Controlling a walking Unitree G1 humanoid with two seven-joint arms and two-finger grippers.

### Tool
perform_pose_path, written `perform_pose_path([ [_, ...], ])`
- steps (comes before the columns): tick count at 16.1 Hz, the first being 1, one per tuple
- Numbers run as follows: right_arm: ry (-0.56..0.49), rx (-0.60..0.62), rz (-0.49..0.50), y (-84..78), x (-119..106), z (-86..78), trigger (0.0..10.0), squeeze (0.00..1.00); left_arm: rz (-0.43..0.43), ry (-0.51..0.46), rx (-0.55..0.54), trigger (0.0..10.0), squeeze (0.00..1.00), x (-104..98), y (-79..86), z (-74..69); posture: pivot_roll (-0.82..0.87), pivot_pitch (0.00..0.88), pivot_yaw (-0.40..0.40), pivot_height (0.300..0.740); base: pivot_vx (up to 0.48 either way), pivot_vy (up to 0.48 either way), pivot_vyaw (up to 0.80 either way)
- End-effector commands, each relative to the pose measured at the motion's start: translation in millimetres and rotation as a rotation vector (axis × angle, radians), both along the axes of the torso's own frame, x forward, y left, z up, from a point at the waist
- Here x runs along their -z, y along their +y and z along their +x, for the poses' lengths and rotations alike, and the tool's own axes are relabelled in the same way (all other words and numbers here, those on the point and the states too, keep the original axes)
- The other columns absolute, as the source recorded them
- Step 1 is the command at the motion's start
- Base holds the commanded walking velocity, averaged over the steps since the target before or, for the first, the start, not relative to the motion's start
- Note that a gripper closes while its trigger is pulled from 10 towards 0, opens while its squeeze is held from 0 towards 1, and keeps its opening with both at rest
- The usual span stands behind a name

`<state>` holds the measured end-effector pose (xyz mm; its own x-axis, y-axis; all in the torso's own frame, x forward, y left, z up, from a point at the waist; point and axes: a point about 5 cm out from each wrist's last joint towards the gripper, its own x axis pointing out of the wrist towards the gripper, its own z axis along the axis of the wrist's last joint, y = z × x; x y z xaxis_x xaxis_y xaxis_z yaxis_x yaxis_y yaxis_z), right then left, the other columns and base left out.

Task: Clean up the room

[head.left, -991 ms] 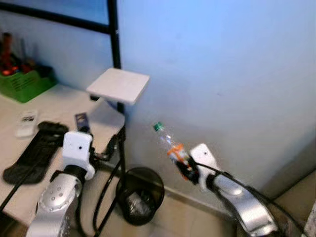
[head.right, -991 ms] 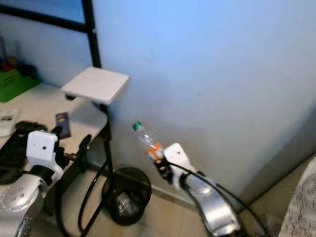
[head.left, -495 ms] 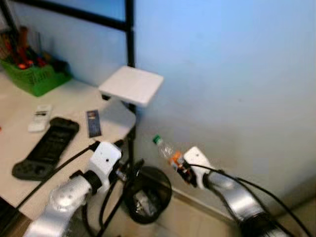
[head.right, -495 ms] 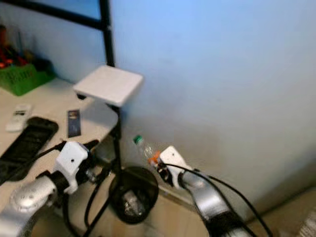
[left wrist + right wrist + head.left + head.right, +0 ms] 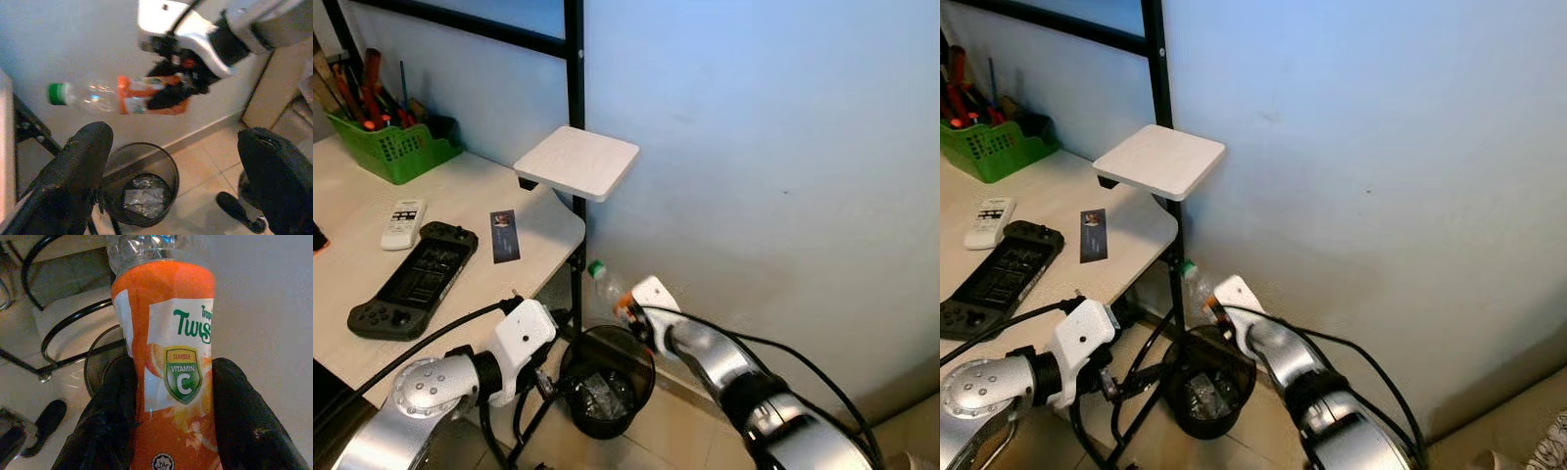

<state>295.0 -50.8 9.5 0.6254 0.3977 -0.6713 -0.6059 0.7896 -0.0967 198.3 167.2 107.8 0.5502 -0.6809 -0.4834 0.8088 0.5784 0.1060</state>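
Note:
A clear plastic bottle (image 5: 606, 290) with an orange label and a green cap is held in the air by my right gripper (image 5: 630, 313), which is shut on its labelled lower half (image 5: 171, 333). The bottle leans with its cap toward the desk corner, just above the far rim of a black wire waste bin (image 5: 576, 354) that stands on the floor with crumpled waste inside. My left gripper (image 5: 178, 166) is open and empty, near the desk edge, facing the bottle (image 5: 98, 94).
A white desk (image 5: 352, 279) on the left carries a remote (image 5: 402, 223), a black game controller (image 5: 414, 278), a dark card (image 5: 504, 236) and a green basket of tools (image 5: 396, 152). A white square plate (image 5: 578, 162) sits on a black post. The blue wall is close behind.
The camera has shifted. My right gripper has carried the bottle down and left, to just over the bin. My left arm has moved sideways toward the bin and a little down.

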Motion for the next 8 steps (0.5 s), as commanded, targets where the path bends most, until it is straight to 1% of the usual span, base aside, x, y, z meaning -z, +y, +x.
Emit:
perform_pose_path([
  [1, 0.002, 0.027, 0.03, 1.5, -2.4, 3.7, 10.0, 0.94, 0.002, 0.004, 0.024, 10.0, 0.0, -2.8, -1.9, -2.7, 0.03, 0.03, -0.059, 0.74, 0.0, 0.0, 0.0],
  [2, 0.007, 0.026, 0.04, 3.3, -2.8, 3.9, 10.0, 1.0, 0.003, 0.006, 0.025, 10.0, 0.0, -2.9, -1.8, -2.9, 0.03, 0.03, -0.059, 0.74, 0.0, 0.0, 0.0],
  [3, 0.021, 0.001, 0.051, 9.4, -1.8, 1.9, 10.0, 1.0, 0.007, 0.008, 0.027, 10.0, 0.0, -2.9, -1.4, -3.4, 0.03, 0.03, -0.059, 0.74, 0.0, 0.0, 0.0],
  [5, 0.037, -0.013, 0.054, 13.3, 0.9, -0.9, 10.0, 1.0, 0.007, 0.011, 0.025, 10.0, 0.0, -3.8, -1.3, -3.2, 0.03, 0.034, -0.062, 0.74, 0.0, 0.0, 0.0],
  [6, 0.052, -0.009, 0.068, 14.0, 2.4, -2.4, 10.0, 1.0, 0.008, 0.01, 0.024, 10.0, 0.0, -3.9, -1.1, -2.9, 0.03, 0.035, -0.062, 0.74, 0.0, 0.0, 0.0],
  [7, 0.093, -0.004, 0.111, 15.4, 6.4, -7.2, 10.0, 1.0, 0.009, 0.007, 0.02, 10.0, 0.0, -4.2, -0.7, -1.8, 0.03, 0.034, -0.061, 0.74, 0.0, 0.0, 0.0],
  [8, 0.094, -0.005, 0.112, 14.8, 7.6, -8.2, 10.0, 1.0, 0.008, 0.006, 0.02, 10.0, 0.0, -4.2, -0.6, -1.4, 0.03, 0.034, -0.061, 0.74, 0.0, 0.0, 0.0],
])
